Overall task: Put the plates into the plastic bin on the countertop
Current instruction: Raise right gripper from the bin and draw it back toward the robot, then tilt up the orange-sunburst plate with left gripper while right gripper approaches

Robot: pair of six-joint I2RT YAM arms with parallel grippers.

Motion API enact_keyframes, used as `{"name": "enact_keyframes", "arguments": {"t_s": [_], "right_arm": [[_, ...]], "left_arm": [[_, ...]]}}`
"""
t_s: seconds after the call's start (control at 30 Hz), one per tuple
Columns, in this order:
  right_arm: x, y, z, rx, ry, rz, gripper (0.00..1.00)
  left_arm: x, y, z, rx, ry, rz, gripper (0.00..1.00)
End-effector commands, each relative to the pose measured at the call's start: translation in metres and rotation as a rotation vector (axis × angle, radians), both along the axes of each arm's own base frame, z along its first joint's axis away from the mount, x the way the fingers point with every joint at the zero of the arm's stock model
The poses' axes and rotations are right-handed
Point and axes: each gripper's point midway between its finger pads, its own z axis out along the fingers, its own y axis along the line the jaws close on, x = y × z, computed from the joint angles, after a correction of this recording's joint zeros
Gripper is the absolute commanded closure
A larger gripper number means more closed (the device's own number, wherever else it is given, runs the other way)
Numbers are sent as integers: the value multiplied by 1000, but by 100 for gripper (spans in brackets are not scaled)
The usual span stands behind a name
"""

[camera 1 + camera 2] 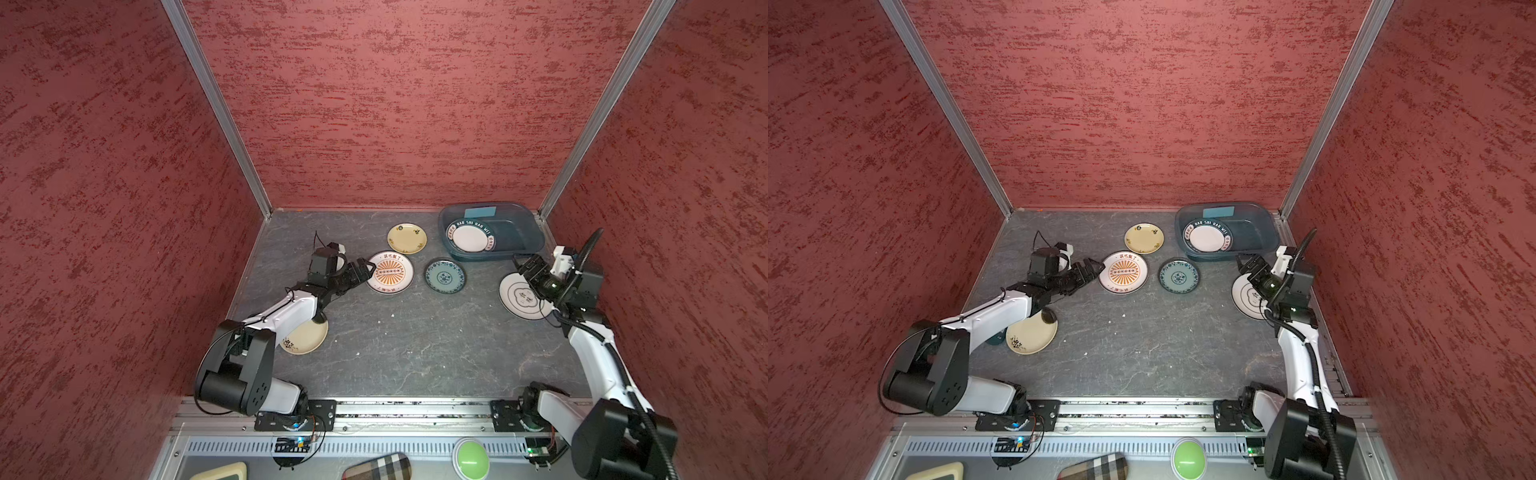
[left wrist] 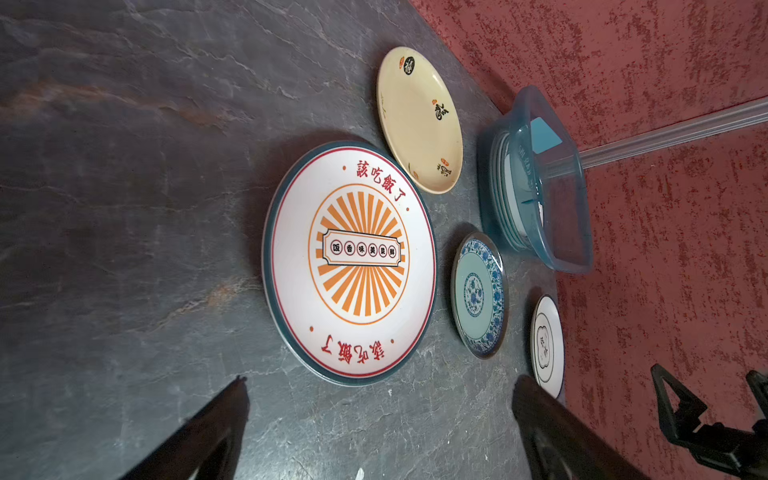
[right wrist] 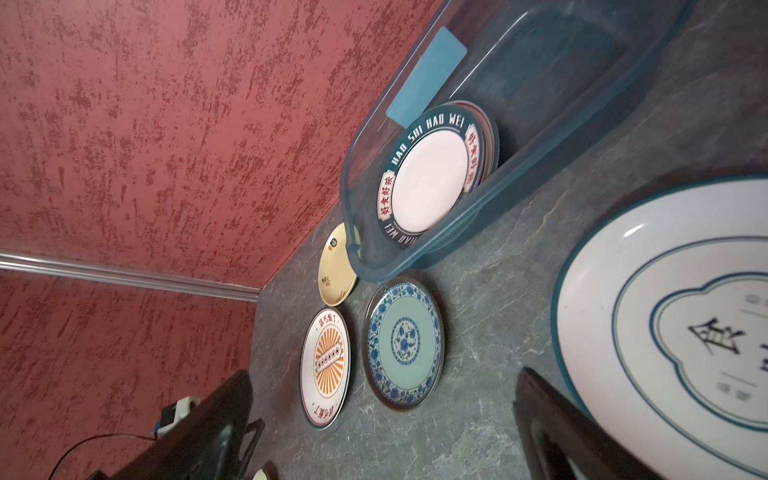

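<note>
While both gape empty, left pincer (image 1: 365, 269) reaches low beside sunburst plate (image 1: 390, 273), right pincer (image 1: 524, 268) hangs over quatrefoil plate (image 1: 515, 302)

- teal-rimmed plate (image 3: 428, 178) in the plastic bin (image 3: 540, 166): "HAO SHI HAO WEI" in white round the rim, plus what looks like red 好食好味 on a side panel
- sunburst plate (image 2: 353, 262): red 該吃飯了 at both ends, circled 饭香味美菜鲜 on the middle banner
- quatrefoil plate (image 3: 685, 332): big black 食, the rest is cut off
- cream plate (image 2: 419, 120): characters too small to read tbh
</note>
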Motion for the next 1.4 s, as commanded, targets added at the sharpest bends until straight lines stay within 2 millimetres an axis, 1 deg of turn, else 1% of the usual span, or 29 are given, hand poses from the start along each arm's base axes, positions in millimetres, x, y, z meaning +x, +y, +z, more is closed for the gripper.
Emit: {"name": "enact_keyframes", "arguments": {"t_s": [0.0, 0.13, 0.33, 0.47, 0.6, 0.73, 0.77, 0.83, 0.93, 1.1, 1.27, 1.37], "right_arm": [[-9, 19, 9, 33, -82, 108, 1], [-23, 33, -7, 61, -57, 181, 1], [-34, 34, -23, 108, -47, 141, 1], [-40, 38, -27, 152, -62, 139, 1], [-44, 40, -31, 149, -56, 150, 1], [-45, 42, -32, 155, -46, 161, 1], [-45, 41, -33, 156, -41, 157, 1], [-44, 40, -34, 158, -37, 150, 1], [-42, 39, -36, 165, -29, 140, 1], [-41, 39, -41, 176, -5, 143, 1], [-40, 40, -39, 182, 4, 151, 1], [-39, 40, -37, 188, -1, 152, 1]], "left_arm": [[4, 5, -4, 8, 14, 15, 1], [9, 2, -14, -30, 40, 16, 1], [17, -2, -30, -77, 69, 11, 1], [20, -2, -45, -85, 97, 14, 1], [25, -4, -57, -121, 113, 15, 11], [30, -8, -67, -148, 140, 8, 29], [32, -9, -70, -152, 146, 4, 32], [33, -11, -77, -158, 165, 2, 34], [36, -12, -87, -165, 190, 3, 44], [36, -10, -97, -164, 204, 15, 49], [35, -7, -100, -151, 209, 22, 65], [36, -5, -102, -146, 214, 34, 68]]}}
